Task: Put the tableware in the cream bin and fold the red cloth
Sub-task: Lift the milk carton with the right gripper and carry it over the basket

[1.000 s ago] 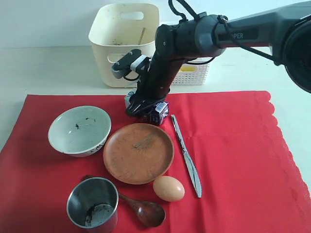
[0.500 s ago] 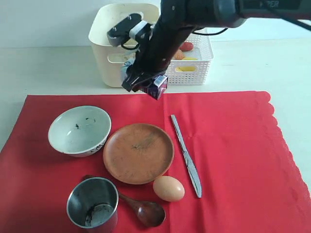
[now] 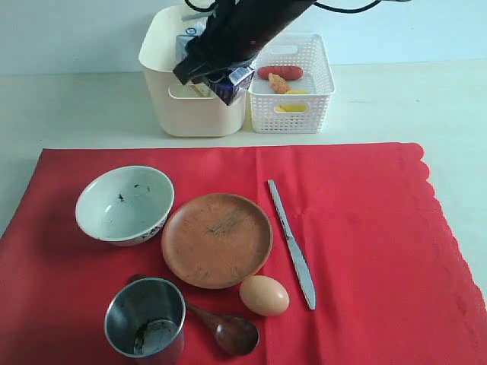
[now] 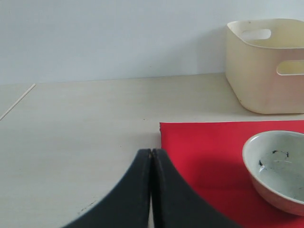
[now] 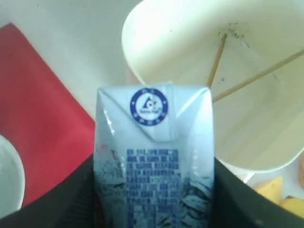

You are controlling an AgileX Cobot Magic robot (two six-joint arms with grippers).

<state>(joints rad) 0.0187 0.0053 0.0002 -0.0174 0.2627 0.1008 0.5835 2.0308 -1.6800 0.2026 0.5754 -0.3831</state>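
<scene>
On the red cloth [image 3: 365, 228] lie the white speckled bowl [image 3: 124, 204], brown plate [image 3: 217, 239], steel cup [image 3: 146, 318], dark wooden spoon [image 3: 228, 332] and silver knife [image 3: 291, 245]. My right gripper [image 3: 217, 74] is shut on a small milk carton [image 5: 154, 156] and hangs over the front rim of the cream bin [image 3: 194, 114]. Two wooden chopsticks [image 5: 216, 59] lean inside that bin. My left gripper [image 4: 151, 154] is shut and empty, well above the bare table by the cloth's corner [image 4: 204, 147], with the bowl [image 4: 275, 166] close by.
An egg [image 3: 264, 295] rests on the cloth between plate and knife. The white perforated basket [image 3: 293, 114], right of the cream bin, holds a sausage [image 3: 279, 72] and lemon pieces [image 3: 293, 93]. Pale tabletop surrounds the cloth.
My right arm has lifted the milk carton off the cloth's far edge and carried it up and back, over the cream bin's rim. Everything on the cloth has stayed put.
</scene>
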